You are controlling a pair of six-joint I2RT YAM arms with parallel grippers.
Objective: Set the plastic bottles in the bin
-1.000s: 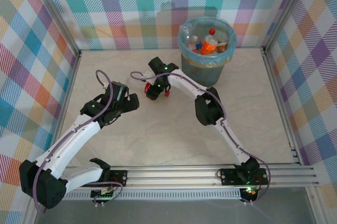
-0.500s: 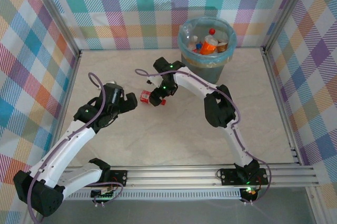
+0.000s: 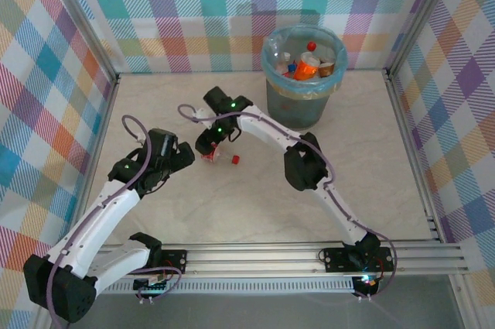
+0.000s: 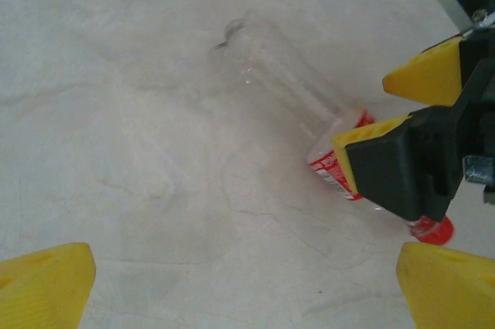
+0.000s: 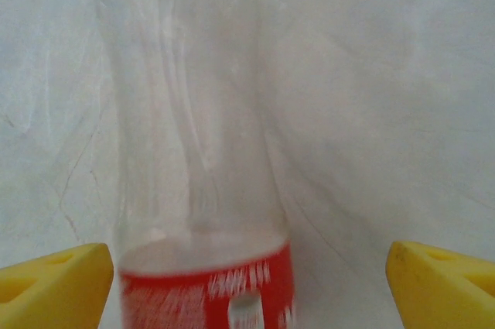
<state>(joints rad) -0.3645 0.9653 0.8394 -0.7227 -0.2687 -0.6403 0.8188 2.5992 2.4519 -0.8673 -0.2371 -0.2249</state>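
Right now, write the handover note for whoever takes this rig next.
Left fingers: open, empty, high over the table near the last bottle.
Right fingers: open, one on each side of the clear bottle, not gripping it.
Clear bottle: red label and cap, lying on its side on the table, left of the bin.
Done: several bottles, among them an orange bottle, are in the bin.
To do: close the right fingers on the clear bottle, carry it to the bin and drop it in.
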